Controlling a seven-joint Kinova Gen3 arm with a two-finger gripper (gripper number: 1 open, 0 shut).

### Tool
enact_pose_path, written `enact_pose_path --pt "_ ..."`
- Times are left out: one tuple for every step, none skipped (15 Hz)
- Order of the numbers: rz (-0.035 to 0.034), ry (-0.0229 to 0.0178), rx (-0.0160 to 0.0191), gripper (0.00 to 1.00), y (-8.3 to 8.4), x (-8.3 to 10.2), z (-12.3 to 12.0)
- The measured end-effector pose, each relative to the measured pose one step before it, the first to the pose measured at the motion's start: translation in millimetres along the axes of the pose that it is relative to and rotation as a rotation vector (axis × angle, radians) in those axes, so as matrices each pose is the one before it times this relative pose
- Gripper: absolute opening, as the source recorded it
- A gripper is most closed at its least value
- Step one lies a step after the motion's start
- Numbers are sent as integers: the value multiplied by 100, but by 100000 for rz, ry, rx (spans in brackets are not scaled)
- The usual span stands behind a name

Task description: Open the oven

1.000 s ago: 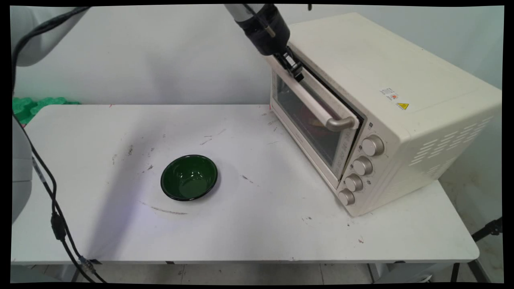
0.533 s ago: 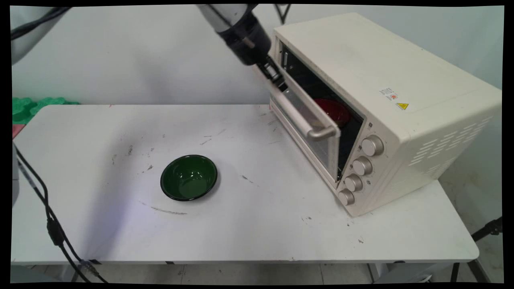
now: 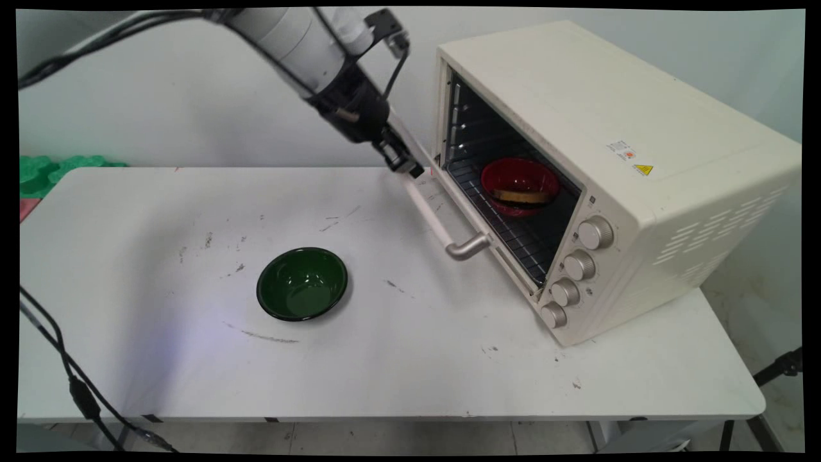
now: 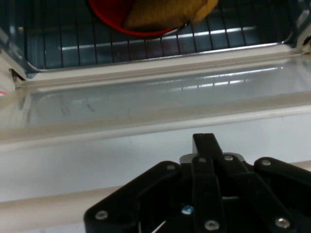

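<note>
A cream toaster oven (image 3: 616, 128) stands at the table's right with its door (image 4: 160, 97) swung partly down. My gripper (image 3: 408, 169) is near the middle of the door's long handle (image 3: 442, 228), fingers together, reaching just over the door's outer edge (image 4: 206, 143). Whether they touch the handle is hidden. On the wire rack inside sits a red bowl (image 3: 518, 183) holding a yellow-brown piece (image 3: 523, 196); the hand view shows that bowl (image 4: 109, 14) at its top edge.
A dark green empty bowl (image 3: 302, 283) sits on the white table (image 3: 160, 359), left of the oven. Four knobs (image 3: 580, 264) line the oven's front right. Green foam (image 3: 45, 170) lies beyond the table's far left corner.
The oven door has gone from nearly closed to partly down. My gripper moved down and left with the handle's middle, uncovering the red bowl inside.
</note>
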Motion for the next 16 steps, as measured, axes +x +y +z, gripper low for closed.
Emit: enact_pose_path --pt "387 453 209 0 -7 -888 196" --pt "113 435 182 0 2 -764 171" --pt "21 454 200 0 18 -882 206" --pt "-35 463 160 0 45 -890 216" --pt "-208 407 129 0 43 -755 180" --pt "-221 425 100 0 71 -842 207" --pt "-174 325 80 0 75 -725 158" --pt "-210 393 35 0 101 -818 164" --pt "-155 340 -32 0 126 -777 171" --pt "-267 435 -9 0 127 -780 142" --pt "-421 423 -42 0 148 -799 131" --pt "-333 364 -107 0 140 -657 131" --pt "-429 378 -125 0 144 -683 126" --pt "-357 416 -102 0 104 -534 127" --pt "-414 539 -171 0 121 -626 172" --pt "-456 651 -153 0 91 -699 205"
